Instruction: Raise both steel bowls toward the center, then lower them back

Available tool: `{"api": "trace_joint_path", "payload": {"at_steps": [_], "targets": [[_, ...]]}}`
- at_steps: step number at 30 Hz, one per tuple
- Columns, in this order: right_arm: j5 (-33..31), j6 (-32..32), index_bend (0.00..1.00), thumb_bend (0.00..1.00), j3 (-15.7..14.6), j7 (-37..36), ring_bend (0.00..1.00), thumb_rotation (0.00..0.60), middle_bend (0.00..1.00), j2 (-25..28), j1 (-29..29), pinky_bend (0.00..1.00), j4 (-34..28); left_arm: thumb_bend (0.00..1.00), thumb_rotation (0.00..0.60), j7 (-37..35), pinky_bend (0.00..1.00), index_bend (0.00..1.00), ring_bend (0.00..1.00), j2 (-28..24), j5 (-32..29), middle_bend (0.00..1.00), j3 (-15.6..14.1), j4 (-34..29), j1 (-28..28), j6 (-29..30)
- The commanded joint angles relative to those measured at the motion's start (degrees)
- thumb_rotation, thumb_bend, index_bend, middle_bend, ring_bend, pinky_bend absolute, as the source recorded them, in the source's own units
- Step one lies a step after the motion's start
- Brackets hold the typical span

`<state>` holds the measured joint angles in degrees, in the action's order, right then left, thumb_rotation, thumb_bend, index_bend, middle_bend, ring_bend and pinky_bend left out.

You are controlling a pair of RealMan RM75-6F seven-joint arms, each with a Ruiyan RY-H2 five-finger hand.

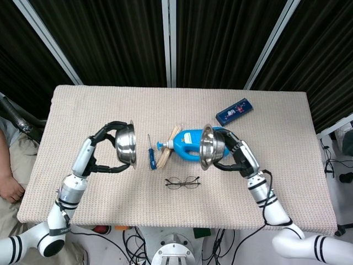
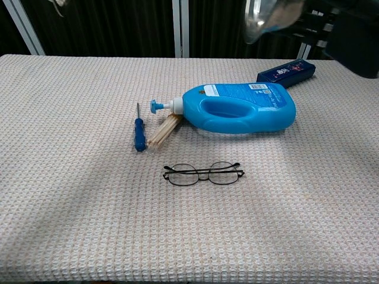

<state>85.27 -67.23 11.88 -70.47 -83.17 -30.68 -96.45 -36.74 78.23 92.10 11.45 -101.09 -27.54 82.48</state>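
Two steel bowls hang in the air over the table's middle, tipped on edge. My left hand (image 1: 106, 149) grips the left bowl (image 1: 126, 149) by its rim, left of the screwdriver. My right hand (image 1: 236, 155) holds the right bowl (image 1: 209, 146) above the blue bottle; their open sides face each other. In the chest view only the right bowl (image 2: 269, 16) shows, at the top edge, with the dark right hand (image 2: 337, 23) behind it. The left bowl is out of that view.
On the beige mat (image 1: 83, 105) lie a blue detergent bottle (image 2: 240, 107), a blue screwdriver (image 2: 138, 131), a bundle of wooden sticks (image 2: 163, 131), glasses (image 2: 203, 173) and a dark blue box (image 2: 285, 72) at the back right.
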Motion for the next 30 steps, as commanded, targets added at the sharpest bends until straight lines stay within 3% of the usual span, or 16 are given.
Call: {"api": "trace_joint_path", "payload": {"at_steps": [1,10,20,30], "targets": [[0.2,3.2,0.64,0.33,1.3,-1.7,0.44,0.6,0.49,-2.4,-3.0,0.19,0.0,0.1,0.6,2.5,0.57,0.58,0.41,2.0,-0.7,0.49,0.9,-1.1,-2.3,-2.5],[-2.5,7.8,0.64,0.33,4.3,-7.6,0.44,0.6,0.49,-4.9,-7.1,0.19,1.1,0.1,0.6,8.0,0.57,0.59,0.41,5.4,-2.5,0.49,3.0,-1.8,-5.9,-5.4],[-6.0,11.8,0.64,0.33,6.4,-7.4,0.44,0.6,0.49,-8.5,-10.5,0.19,2.8,0.1,0.6,20.6,0.56,0.59,0.41,11.8,-3.8,0.5,4.6,0.9,-9.5,-6.6],[-6.5,10.3,0.64,0.33,6.7,-10.0,0.44,0.6,0.49,-6.3,-8.2,0.19,3.1,0.1,0.6,20.5,0.56,0.59,0.41,10.4,-3.8,0.5,5.2,0.3,-8.1,-3.2]]}}
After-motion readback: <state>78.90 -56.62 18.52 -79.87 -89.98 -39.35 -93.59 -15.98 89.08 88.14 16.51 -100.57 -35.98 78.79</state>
